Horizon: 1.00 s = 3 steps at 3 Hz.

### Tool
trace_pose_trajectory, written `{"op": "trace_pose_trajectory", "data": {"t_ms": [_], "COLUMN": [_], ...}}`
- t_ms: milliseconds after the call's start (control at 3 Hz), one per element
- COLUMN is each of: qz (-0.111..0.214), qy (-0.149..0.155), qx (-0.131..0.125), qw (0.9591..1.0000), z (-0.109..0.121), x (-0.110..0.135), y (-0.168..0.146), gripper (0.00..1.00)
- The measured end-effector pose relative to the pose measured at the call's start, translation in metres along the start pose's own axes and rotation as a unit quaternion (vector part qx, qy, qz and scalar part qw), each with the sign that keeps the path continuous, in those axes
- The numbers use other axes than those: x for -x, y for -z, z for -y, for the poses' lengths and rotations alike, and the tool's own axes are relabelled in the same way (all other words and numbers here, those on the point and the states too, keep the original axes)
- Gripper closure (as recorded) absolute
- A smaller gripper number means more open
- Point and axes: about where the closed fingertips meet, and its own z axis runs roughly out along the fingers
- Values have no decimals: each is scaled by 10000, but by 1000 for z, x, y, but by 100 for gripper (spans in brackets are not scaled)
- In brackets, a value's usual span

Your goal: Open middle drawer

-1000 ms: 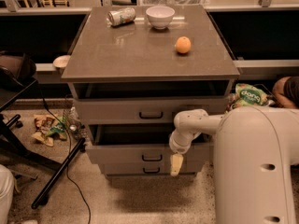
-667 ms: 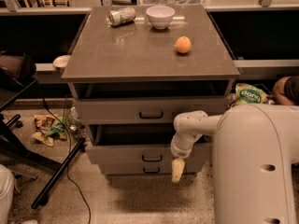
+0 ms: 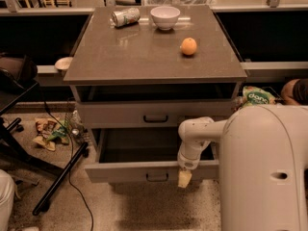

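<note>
Nearest the camera, the robot's gripper [image 3: 185,178] hangs low against the front of the middle drawer [image 3: 125,171], just right of its black handle [image 3: 157,176]; whether it is open or closed cannot be told. The drawer stands well out from the cabinet, below the top drawer [image 3: 120,114]. With the arm [image 3: 195,138] draped over the drawer's right end, a careless withdrawal could snag the front and shove it back in, and a jolt might roll the orange [image 3: 188,46] on the far countertop [image 3: 144,57].
</note>
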Motion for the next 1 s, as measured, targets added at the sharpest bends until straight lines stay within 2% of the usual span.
{"op": "trace_pose_trajectory", "data": {"t_ms": [667, 1000], "qz": [-79, -79], "qy": [-167, -167], "qx": [-68, -68], "qw": [9998, 9998], "z": [-15, -15], "x": [-4, -4], "y": [5, 5], "gripper": [89, 86]}}
